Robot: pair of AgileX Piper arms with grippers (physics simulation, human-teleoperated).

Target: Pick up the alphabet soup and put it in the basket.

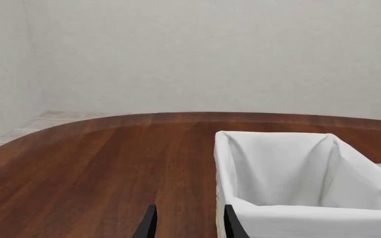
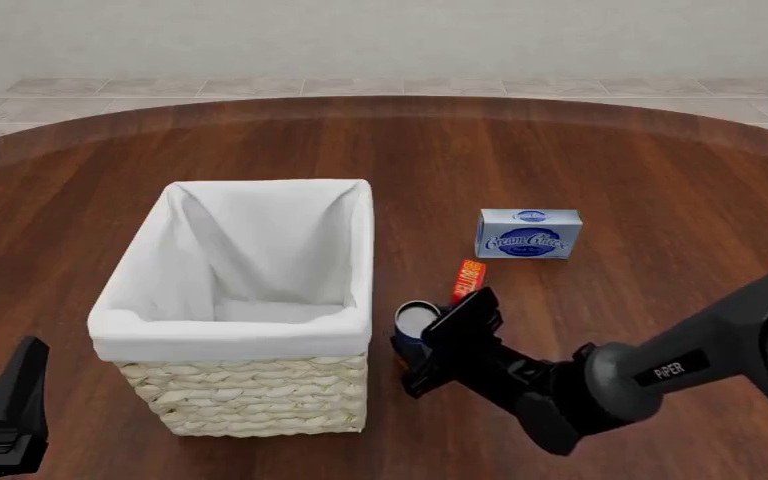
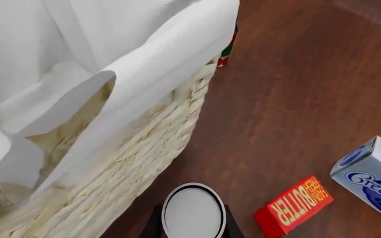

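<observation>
Right claw (image 2: 427, 345): reaching in from the near right, fingers down either side of the alphabet soup (image 2: 415, 322); can top sits between them in the right wrist view; whether they already squeeze it, cannot tell.
Alphabet soup: upright on the worktop (image 2: 651, 190), long axis vertical, just beside the near right corner of the basket (image 2: 231, 330).
Basket from claw: left, slightly far; rim stands higher than the can top.
Judgement: lift first, then carry left over the rim.
Neighbours: butter box (image 2: 468, 281) just far of the can; cream cheese box (image 2: 528, 233) farther right.
Left claw (image 1: 185, 225): parted, holding nothing, near left, farther from the can.
</observation>
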